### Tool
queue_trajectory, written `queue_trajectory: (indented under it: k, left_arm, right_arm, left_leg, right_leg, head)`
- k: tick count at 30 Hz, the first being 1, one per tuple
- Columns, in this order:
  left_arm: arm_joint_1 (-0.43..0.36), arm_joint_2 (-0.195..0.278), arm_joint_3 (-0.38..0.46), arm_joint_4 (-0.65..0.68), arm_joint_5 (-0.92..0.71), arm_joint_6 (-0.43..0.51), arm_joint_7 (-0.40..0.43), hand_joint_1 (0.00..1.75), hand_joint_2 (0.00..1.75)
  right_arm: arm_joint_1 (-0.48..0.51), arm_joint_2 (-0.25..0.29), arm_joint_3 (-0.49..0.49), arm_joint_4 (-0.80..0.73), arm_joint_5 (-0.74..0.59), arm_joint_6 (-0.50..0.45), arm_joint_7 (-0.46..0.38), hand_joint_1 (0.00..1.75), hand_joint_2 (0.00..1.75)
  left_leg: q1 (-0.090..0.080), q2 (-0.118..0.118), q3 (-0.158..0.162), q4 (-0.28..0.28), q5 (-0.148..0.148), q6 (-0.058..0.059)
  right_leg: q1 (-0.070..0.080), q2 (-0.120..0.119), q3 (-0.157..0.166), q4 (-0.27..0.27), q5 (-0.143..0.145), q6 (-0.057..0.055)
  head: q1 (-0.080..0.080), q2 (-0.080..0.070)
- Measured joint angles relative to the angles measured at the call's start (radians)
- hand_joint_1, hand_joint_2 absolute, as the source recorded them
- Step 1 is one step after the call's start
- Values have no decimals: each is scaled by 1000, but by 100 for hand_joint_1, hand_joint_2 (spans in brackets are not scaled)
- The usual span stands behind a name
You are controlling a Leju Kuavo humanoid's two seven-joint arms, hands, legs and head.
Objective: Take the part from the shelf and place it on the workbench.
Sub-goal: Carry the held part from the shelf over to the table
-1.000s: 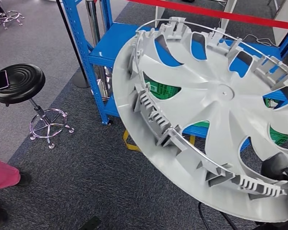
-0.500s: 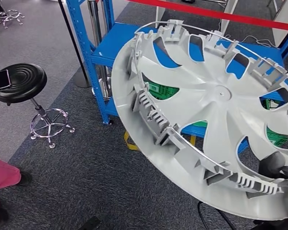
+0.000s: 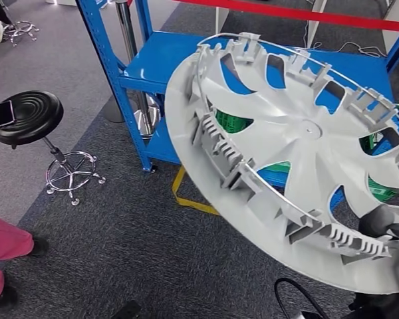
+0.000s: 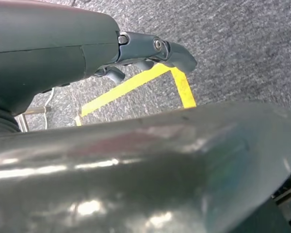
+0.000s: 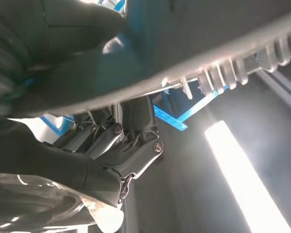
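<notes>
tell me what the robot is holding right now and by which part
The grey wheel cover, held by its rim. The right hand grips the near edge, its thumb through a spoke opening. The left hand is away from the rim.

My left hand is dark grey, a broad smooth shell that narrows into slim darker fingers hinged with small round silver screws. My right hand has a grey ribbed cover at its 9 o'clock edge, a thick grey thumb, and dark linked fingers pinned with bright metal screws. From my head, its rounded black finger shows glossy at 4 o'clock.
</notes>
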Motion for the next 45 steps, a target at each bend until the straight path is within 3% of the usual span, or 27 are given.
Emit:
queue_trajectory:
  k: [2,4,5,6,7,9,11,14,15,17,19,20,21,22,24,26,30,32,34,35,36,37,39,41,45]
  left_arm:
    - [0,0,0,0,0,0,0,0,0]
    - [1,0,0,0,0,0,0,0,0]
    - [2,0,0,0,0,0,0,0,0]
    - [3,0,0,0,0,0,0,0,0]
    - [3,0,0,0,0,0,0,0,0]
    - [2,1,0,0,0,1,0,0,0]
    - [1,2,0,0,0,1,0,0,0]
    - [3,2,0,0,0,1,0,0,0]
    - [4,2,0,0,0,1,0,0,0]
    - [2,1,0,0,0,2,0,0,0]
    - [2,0,0,0,0,1,0,0,0]
    - [3,0,0,0,0,1,0,0,0]
    - [4,0,0,0,0,1,0,0,0]
    - [5,-1,0,0,0,1,0,0,0]
    - [5,-1,0,0,0,1,0,0,0]
    - [4,-1,1,0,0,1,0,0,0]
    - [5,-1,0,0,0,1,0,0,0]
    - [4,0,0,0,0,1,0,0,0]
    - [5,0,0,0,0,1,-1,0,0]
    - [5,-1,0,0,0,1,-1,0,0]
    - [5,-1,0,0,0,1,-1,0,0]
    - [5,-2,0,0,0,1,-1,0,0]
    - [5,-1,0,0,0,1,-1,0,0]
    - [3,0,0,0,0,1,-1,0,0]
    - [4,-1,0,0,0,1,-2,0,0]
  right_arm:
    - [-1,0,0,0,0,0,1,175,175]
    - [-1,0,0,2,0,0,2,175,175]
    - [-1,0,0,4,0,0,2,175,175]
    - [0,0,0,5,0,0,2,175,175]
    - [0,0,0,7,0,0,3,175,175]
    - [0,0,0,8,0,0,5,175,175]
    - [0,0,0,8,0,0,7,175,175]
    - [0,0,0,8,0,0,8,175,175]
    - [0,0,0,8,0,0,8,175,175]
    - [-1,-1,1,8,0,0,8,175,175]
    - [0,-2,3,9,0,0,9,175,175]
    - [1,-3,3,10,0,0,10,175,175]
    - [1,-5,4,11,0,0,11,175,175]
    - [1,-6,4,12,0,0,11,175,175]
    - [0,-8,4,13,0,0,11,175,175]
    - [0,-8,5,14,0,0,11,175,175]
    - [0,-8,5,15,0,0,14,175,175]
    - [-2,-8,5,14,0,0,15,175,175]
    - [-3,-8,5,15,0,0,15,175,175]
    - [-2,-8,5,15,0,0,15,175,175]
    - [-2,-8,5,15,0,0,15,175,175]
    - [-2,-8,6,16,0,0,15,175,175]
    - [-2,-8,6,16,0,0,15,175,175]
    - [-3,-8,5,16,0,0,15,175,175]
    - [-4,-8,6,16,0,0,15,175,175]
  left_leg:
    - [1,1,-35,89,-61,-4]
    - [0,2,-86,219,-123,-3]
    - [0,2,-98,256,-134,-1]
    - [-1,2,-94,257,-126,3]
    - [-4,2,-70,218,-101,8]
    - [-12,2,7,80,-44,22]
    - [-20,3,51,-11,-20,30]
    - [-22,4,49,-30,-8,37]
    - [-21,5,47,-35,0,42]
    - [-17,7,39,-43,15,50]
    - [-18,7,25,-43,25,54]
    - [-18,7,19,-42,29,54]
    - [-18,7,13,-42,33,53]
    - [-17,7,9,-41,36,51]
    - [-16,7,3,-36,39,45]
    - [-19,6,-6,-27,42,37]
    - [-17,6,-22,-14,41,15]
    - [-14,6,-49,53,-12,6]
    - [-12,6,-96,184,-86,0]
    - [-12,6,-113,238,-108,-1]
    - [-12,6,-115,259,-112,0]
    - [-12,6,-98,241,-98,2]
    - [-12,6,-22,110,-40,9]
    - [-16,6,37,-4,-7,16]
    - [-20,7,38,-36,7,35]
  right_leg:
    - [2,-6,-3,-3,5,-14]
    - [9,-10,-9,-3,9,-23]
    - [13,-11,-13,-3,12,-27]
    - [16,-11,-16,-3,15,-29]
    - [18,-11,-19,-3,18,-30]
    - [22,-11,-22,-2,23,-28]
    - [24,-11,-27,-1,30,-20]
    - [20,-11,-36,-1,38,-2]
    - [19,-10,-43,8,28,2]
    - [18,-7,-77,81,-29,9]
    - [18,-7,-124,209,-99,16]
    - [17,-7,-138,255,-116,19]
    - [16,-7,-134,266,-115,21]
    - [15,-7,-111,236,-97,23]
    - [13,-7,-25,100,-46,24]
    - [13,-4,33,0,-25,19]
    - [17,-5,33,-17,-13,-11]
    - [15,-9,28,-21,-4,-25]
    - [18,-12,19,-20,2,-33]
    - [19,-14,14,-20,5,-35]
    - [21,-14,10,-20,8,-36]
    - [22,-14,7,-20,11,-35]
    - [23,-14,3,-19,17,-32]
    - [26,-14,-3,-17,22,-24]
    - [25,-13,-19,-14,29,-2]
  head:
    - [-2,0]
    - [-2,0]
    - [-2,0]
    - [-2,0]
    - [-2,0]
    - [-2,0]
    - [-1,0]
    - [-1,0]
    - [0,0]
    - [1,0]
    - [2,0]
    - [2,0]
    - [2,0]
    - [2,0]
    - [2,0]
    - [2,0]
    - [1,0]
    - [-1,0]
    - [-2,0]
    - [-2,0]
    - [-2,0]
    - [-2,0]
    - [-2,0]
    - [-1,0]
    - [0,0]
